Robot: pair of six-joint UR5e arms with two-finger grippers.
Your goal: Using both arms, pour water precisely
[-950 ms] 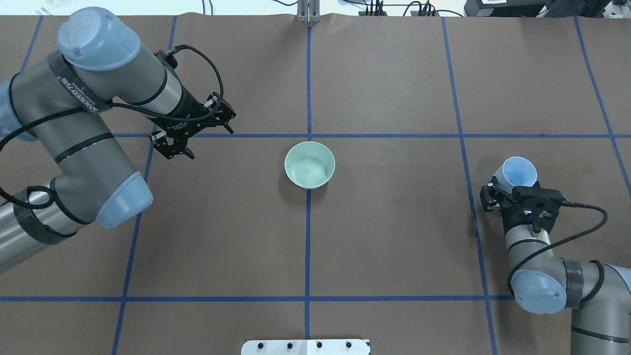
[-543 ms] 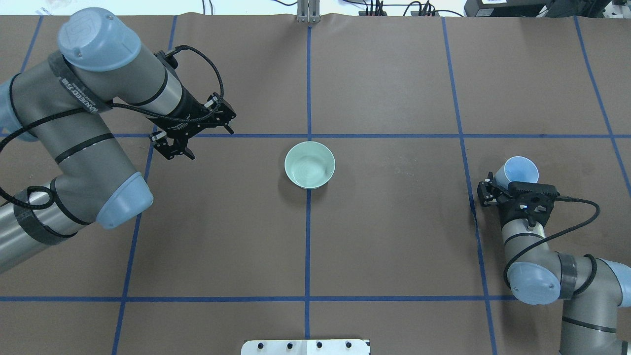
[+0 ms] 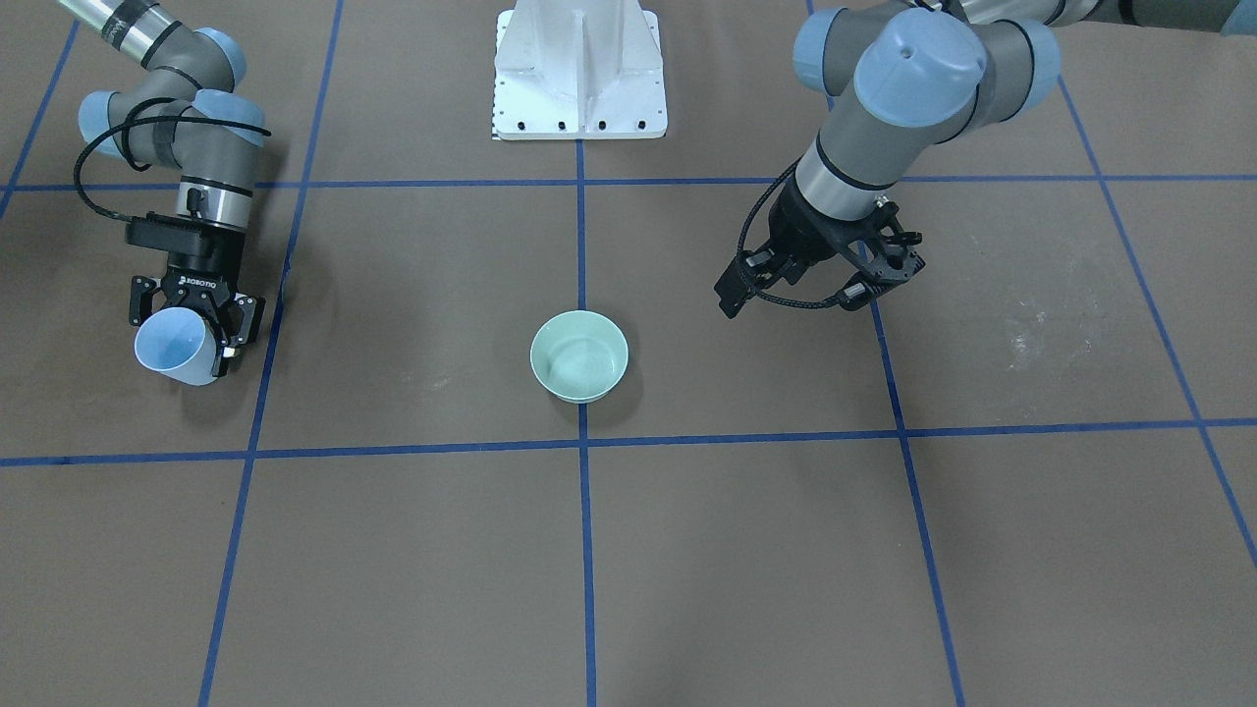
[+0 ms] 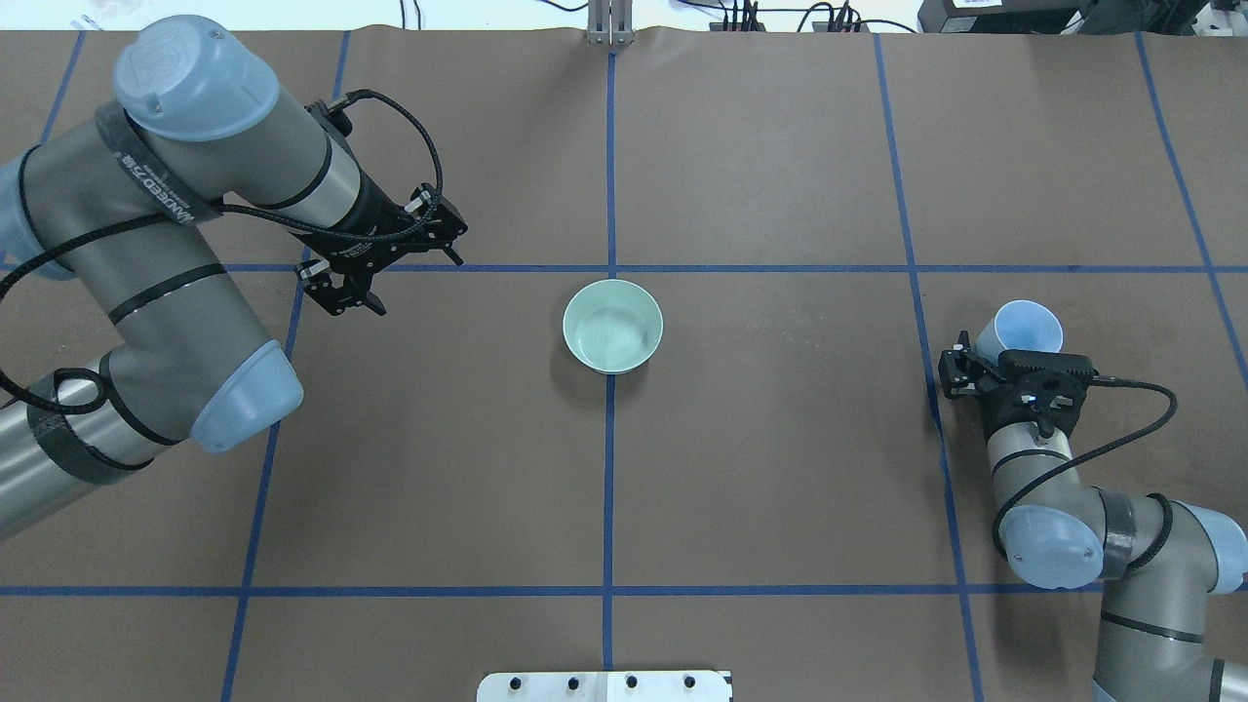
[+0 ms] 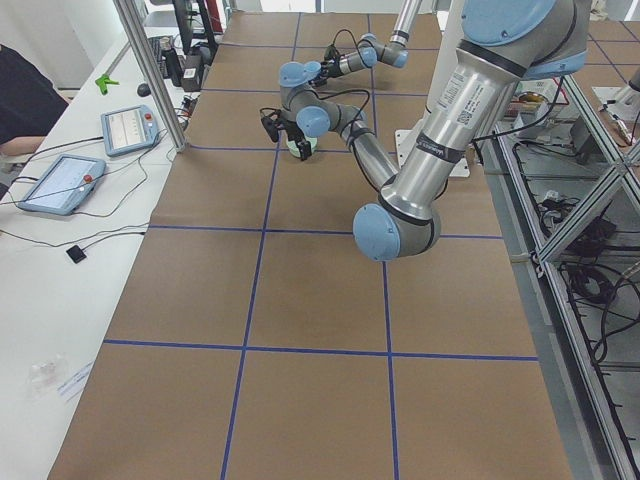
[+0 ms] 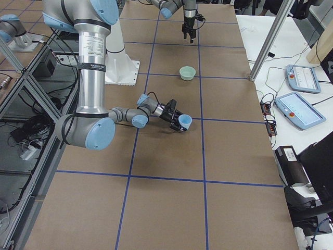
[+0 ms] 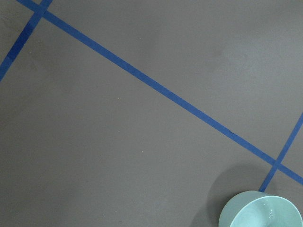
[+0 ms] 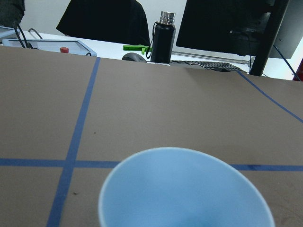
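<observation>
My right gripper (image 3: 191, 334) is closing on a light blue cup (image 3: 175, 344) that stands upright on the table at my right side. The cup (image 4: 1019, 329) sits just beyond the gripper (image 4: 1004, 359) in the overhead view. The right wrist view shows only the cup's rim and upper inside (image 8: 184, 189). A pale green bowl (image 4: 612, 326) stands at the table's centre. It also shows in the left wrist view (image 7: 262, 210). My left gripper (image 4: 356, 307) hangs empty above the table left of the bowl, its fingers looking apart. I cannot make out water in the cup or the bowl.
Brown table cover with a blue tape grid (image 4: 609, 487). The white pedestal base (image 3: 579, 69) stands at the robot's edge. Control tablets (image 6: 304, 78) and a black bottle (image 8: 163, 38) lie on the white bench past the far edge.
My right arm has moved the cup a little farther from the robot and slightly left, its elbow swinging inward. The left arm and the bowl have not moved.
</observation>
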